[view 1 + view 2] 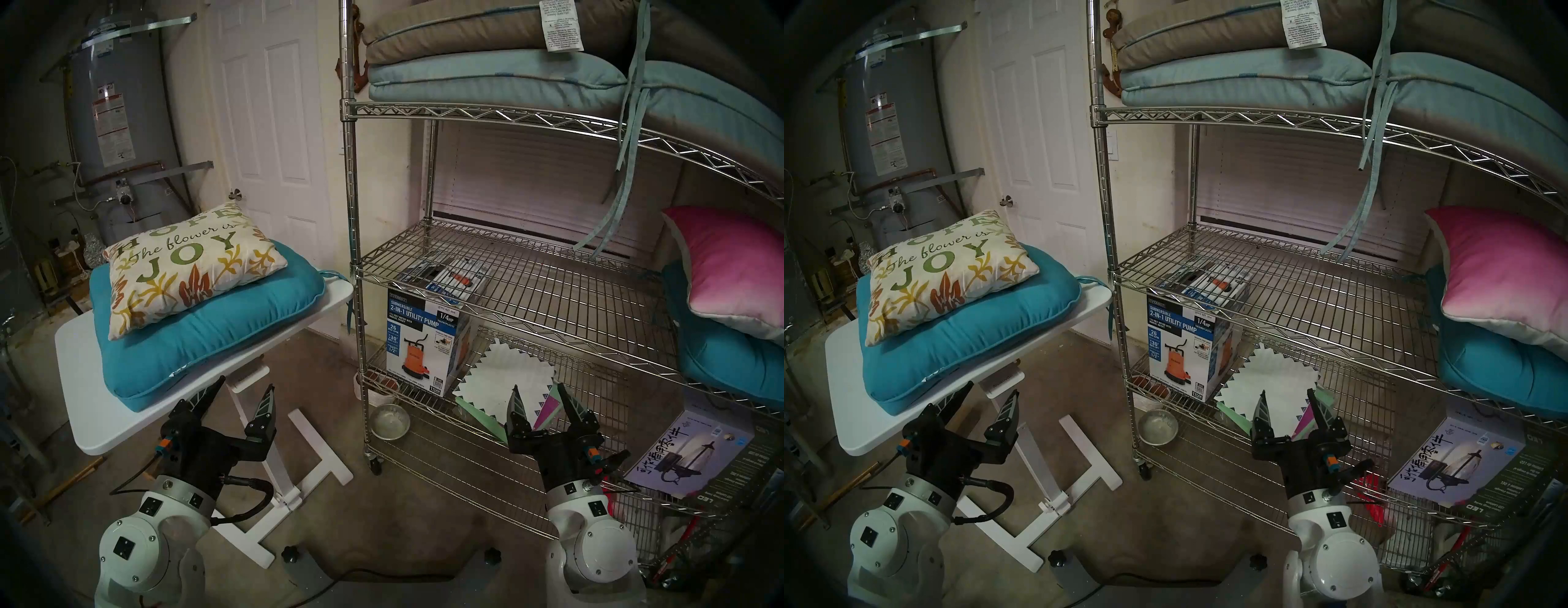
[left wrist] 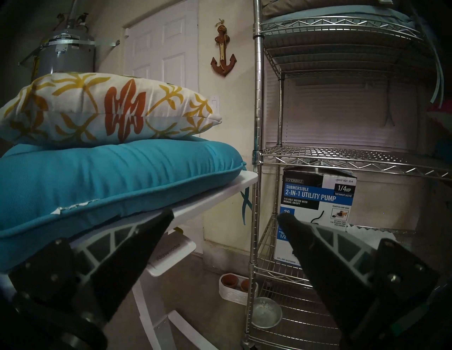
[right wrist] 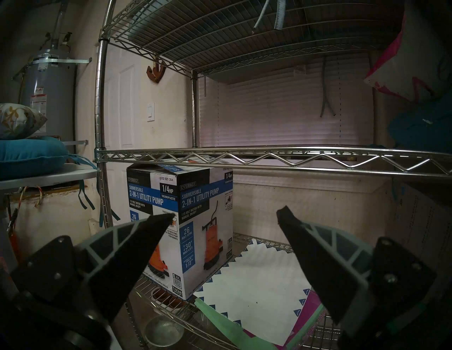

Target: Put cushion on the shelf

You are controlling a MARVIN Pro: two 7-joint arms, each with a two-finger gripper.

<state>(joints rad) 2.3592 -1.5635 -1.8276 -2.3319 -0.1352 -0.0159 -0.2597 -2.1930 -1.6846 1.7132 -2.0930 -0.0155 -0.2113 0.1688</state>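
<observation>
Printed cushion (image 1: 186,271) sits untouched atop the teal seat cushion (image 1: 220,339) on the tilted white table (image 1: 97,424), left gripper (image 1: 237,397) and right gripper (image 1: 541,397) both spread wide and empty, presumably pre-grasp; wire shelf (image 1: 530,293) middle tier mostly bare, garage room with water heater (image 1: 123,123) behind.

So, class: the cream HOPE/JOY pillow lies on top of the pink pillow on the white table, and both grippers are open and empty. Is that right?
Not quite. The cream cushion lies on the teal seat cushion, not a pink one; the pink pillow sits on the shelf. The head view shows this. The rest holds: white table, left gripper and right gripper open, empty.
</observation>
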